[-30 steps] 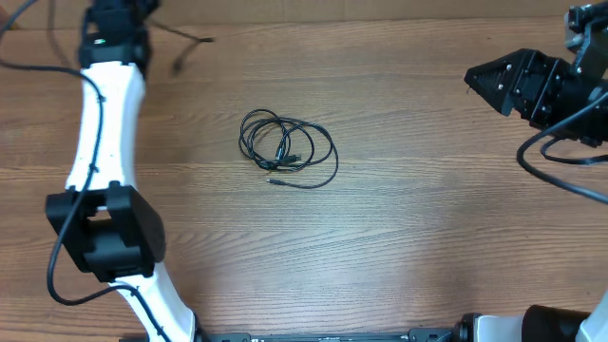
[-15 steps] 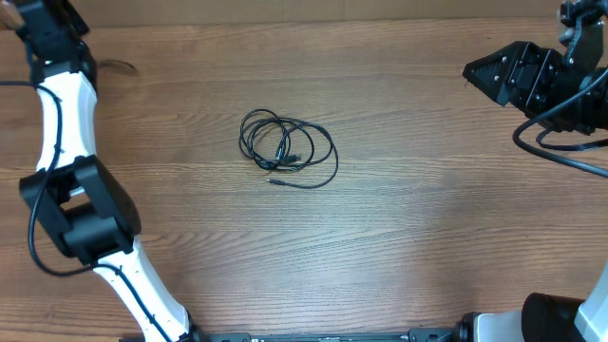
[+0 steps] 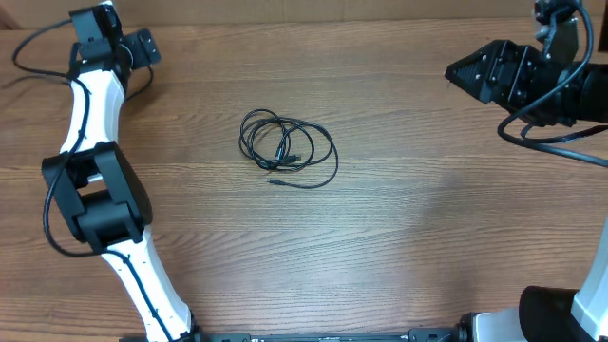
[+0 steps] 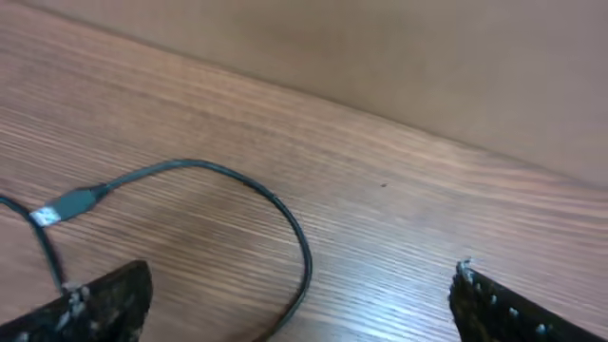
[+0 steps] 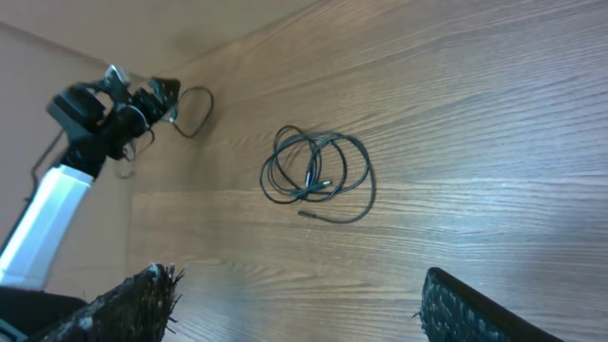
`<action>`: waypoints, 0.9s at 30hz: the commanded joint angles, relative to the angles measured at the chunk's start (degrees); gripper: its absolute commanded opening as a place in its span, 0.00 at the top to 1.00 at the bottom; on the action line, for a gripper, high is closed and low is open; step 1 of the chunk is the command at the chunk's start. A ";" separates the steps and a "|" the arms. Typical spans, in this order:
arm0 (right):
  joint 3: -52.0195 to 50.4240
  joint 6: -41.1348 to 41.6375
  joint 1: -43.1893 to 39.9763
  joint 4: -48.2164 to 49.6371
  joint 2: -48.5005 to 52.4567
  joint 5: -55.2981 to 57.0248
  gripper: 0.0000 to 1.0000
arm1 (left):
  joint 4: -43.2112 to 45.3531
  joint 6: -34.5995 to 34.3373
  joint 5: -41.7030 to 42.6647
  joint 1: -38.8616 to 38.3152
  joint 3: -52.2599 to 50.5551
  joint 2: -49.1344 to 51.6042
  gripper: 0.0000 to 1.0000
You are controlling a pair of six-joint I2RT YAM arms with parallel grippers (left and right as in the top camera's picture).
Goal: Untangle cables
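Note:
A small coil of thin black cables [image 3: 287, 148] lies on the wooden table left of centre, with one plug end [image 3: 274, 180] poking out at its near side. It also shows in the right wrist view, as the coil [image 5: 318, 174]. A separate strand [image 4: 285, 218] with a plug [image 4: 74, 203] curves across the table at the far left corner, directly under my left gripper [image 4: 302, 277]. That gripper is open and holds nothing. My right gripper [image 5: 299, 294] is open too, raised at the far right [image 3: 464, 76], well away from the coil.
The thick black wires of the left arm [image 3: 38, 40] trail over the far left table edge. The left arm's white links [image 3: 90, 114] stretch along the left side. A beige wall [image 4: 427, 57] rises behind the far edge.
The left gripper went from shut to wide open, letting go of the strand at the far left corner, while the left arm swung about there. The right arm crept left.

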 commanded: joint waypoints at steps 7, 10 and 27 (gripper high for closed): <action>0.02 -0.59 6.16 0.09 0.00 5.40 0.18 | -16.79 -2.73 -5.33 0.59 0.66 -8.50 0.13; 0.02 -0.61 7.37 0.09 0.00 5.44 0.17 | -20.59 -2.75 -5.33 0.24 0.66 -5.84 0.35; 0.02 -0.57 8.28 0.09 0.02 6.40 0.17 | -19.82 18.82 -14.84 0.04 0.66 4.92 0.11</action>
